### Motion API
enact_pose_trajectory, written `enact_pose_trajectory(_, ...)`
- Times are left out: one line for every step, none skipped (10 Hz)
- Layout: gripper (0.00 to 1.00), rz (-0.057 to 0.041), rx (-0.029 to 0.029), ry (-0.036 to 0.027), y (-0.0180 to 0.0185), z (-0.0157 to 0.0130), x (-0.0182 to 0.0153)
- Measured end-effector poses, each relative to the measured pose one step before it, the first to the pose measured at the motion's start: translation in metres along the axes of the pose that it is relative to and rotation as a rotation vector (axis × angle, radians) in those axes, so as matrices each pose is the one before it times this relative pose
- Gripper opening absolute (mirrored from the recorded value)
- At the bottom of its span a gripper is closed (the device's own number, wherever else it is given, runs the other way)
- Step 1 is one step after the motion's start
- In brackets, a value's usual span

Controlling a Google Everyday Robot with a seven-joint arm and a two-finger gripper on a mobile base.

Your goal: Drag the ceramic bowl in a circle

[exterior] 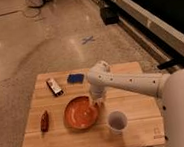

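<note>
The ceramic bowl (81, 112) is a wide, shallow orange-red bowl resting on the wooden table (137, 128), left of centre. My gripper (97, 102) hangs from the white arm and points down at the bowl's right rim, touching or just inside it. The small pale cup (117, 121) stands just to the right front of the bowl, close to the gripper.
A dark red oblong object (44, 120) lies near the table's left edge. A dark packet with a light label (54, 87) and a blue flat object (76, 78) lie at the back. The table stands on a shiny stone floor with a blue cross mark (87, 40).
</note>
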Motion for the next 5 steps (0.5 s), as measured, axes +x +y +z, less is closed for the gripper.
enact_pose_trajectory(0.28,0.00311,0.00352,-0.00474,-0.00059,0.00083,-0.00061)
enact_pose_trajectory(0.18,-0.00045,-0.00398,-0.00303,0.00113,-0.00028,-0.0006)
enact_pose_trajectory(0.1,0.00067,-0.00185,-0.00374,0.00132,-0.00099,-0.00185)
enact_pose_trajectory(0.02,-0.0033,-0.00936,-0.0014,0.00321,-0.00265,-0.00176)
enact_pose_trajectory(0.0,-0.00732,-0.01136,-0.00391,0.00354,-0.00324,-0.00303)
